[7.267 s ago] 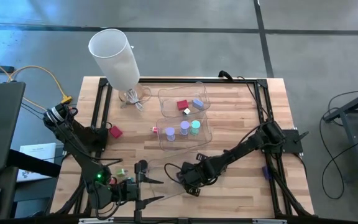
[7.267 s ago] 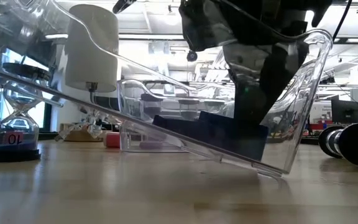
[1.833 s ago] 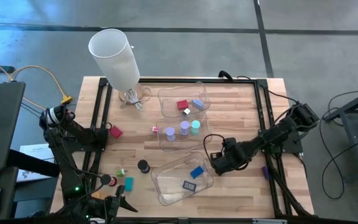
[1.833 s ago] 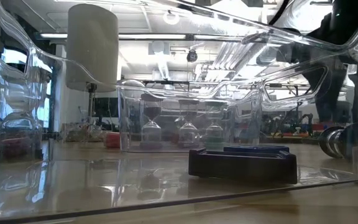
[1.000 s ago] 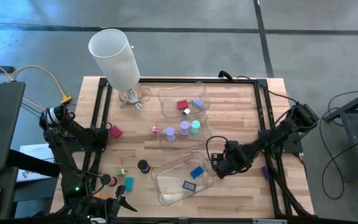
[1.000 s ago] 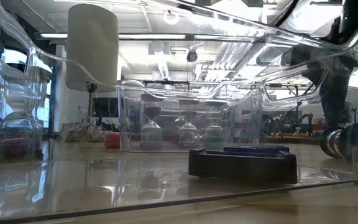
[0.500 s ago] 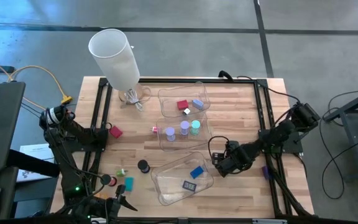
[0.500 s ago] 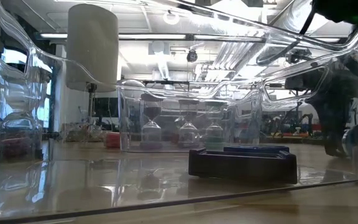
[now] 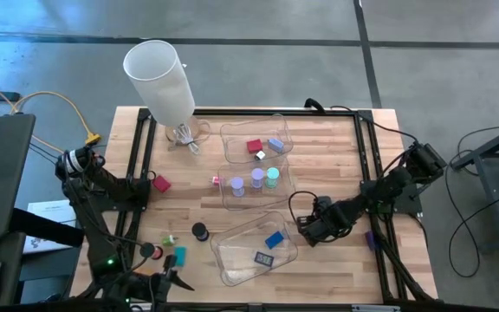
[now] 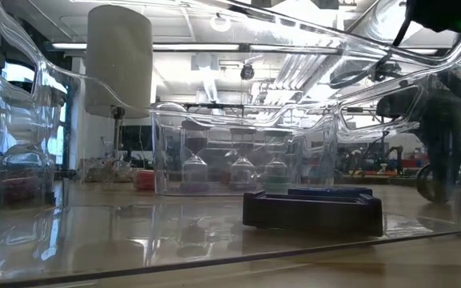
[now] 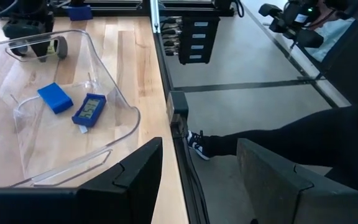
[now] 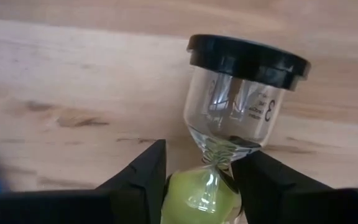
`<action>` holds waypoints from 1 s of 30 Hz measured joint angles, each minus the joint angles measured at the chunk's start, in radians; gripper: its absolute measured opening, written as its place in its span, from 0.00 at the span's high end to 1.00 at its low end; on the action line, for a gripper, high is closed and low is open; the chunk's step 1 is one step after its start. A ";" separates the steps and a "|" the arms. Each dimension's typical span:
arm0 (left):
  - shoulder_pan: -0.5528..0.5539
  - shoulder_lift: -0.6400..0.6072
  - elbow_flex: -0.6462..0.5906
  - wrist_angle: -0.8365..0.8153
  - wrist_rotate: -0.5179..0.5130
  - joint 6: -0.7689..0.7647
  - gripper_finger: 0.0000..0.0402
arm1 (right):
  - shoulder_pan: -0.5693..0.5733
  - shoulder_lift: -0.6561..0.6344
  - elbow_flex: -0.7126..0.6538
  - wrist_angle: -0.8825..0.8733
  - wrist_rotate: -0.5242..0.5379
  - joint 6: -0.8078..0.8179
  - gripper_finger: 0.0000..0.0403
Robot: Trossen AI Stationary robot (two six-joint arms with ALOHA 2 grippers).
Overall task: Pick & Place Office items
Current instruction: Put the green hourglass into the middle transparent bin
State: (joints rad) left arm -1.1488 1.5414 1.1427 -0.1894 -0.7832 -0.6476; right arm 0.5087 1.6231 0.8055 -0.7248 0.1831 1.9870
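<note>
surface (image 9: 336,147): I see pale wood grain
near tray (image 9: 232,258): clear; holds my blue block (image 9: 274,240) and dark rectangle (image 9: 263,258)
hourglass (image 12: 235,124): black cap, yellow-green sand
lamp shade (image 9: 158,80): white
far tray block (image 9: 255,147): red

A grey concrete floor (image 9: 258,61) with dark seams lay around the wooden table (image 9: 336,156). At two o'clock beyond it, a dark stand (image 9: 492,160) stood. Ceiling lights (image 10: 206,58) and pipes ran through the bright workshop behind.
</note>
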 joint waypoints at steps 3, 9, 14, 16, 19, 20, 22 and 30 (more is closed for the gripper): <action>0.006 0.000 0.000 0.000 0.000 0.000 0.50 | 0.004 -0.007 -0.002 -0.029 0.001 -0.028 0.64; 0.024 0.000 0.000 -0.010 0.000 0.001 0.50 | 0.051 -0.056 0.001 -0.088 0.018 -0.052 0.64; 0.064 0.000 0.000 -0.016 0.000 0.054 0.50 | 0.117 -0.089 0.093 -0.188 0.079 -0.055 0.64; 0.085 0.000 0.000 -0.016 0.000 0.078 0.50 | 0.149 -0.093 0.149 -0.218 0.127 -0.072 0.64; 0.119 0.000 0.000 -0.012 0.000 0.135 0.50 | 0.208 -0.094 0.245 -0.242 0.235 -0.115 0.64; 0.131 0.000 0.000 -0.012 0.000 0.158 0.50 | 0.231 -0.094 0.275 -0.242 0.280 -0.138 0.64; 0.155 0.000 0.000 -0.013 0.000 0.180 0.50 | 0.273 -0.094 0.331 -0.216 0.382 -0.195 0.64; 0.278 0.000 0.000 0.030 0.000 0.431 0.50 | 0.364 -0.084 0.381 0.214 0.626 -0.721 0.64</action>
State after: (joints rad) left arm -0.8704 1.5414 1.1423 -0.1589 -0.7830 -0.2166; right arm 0.8727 1.5389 1.1865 -0.5108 0.8094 1.2660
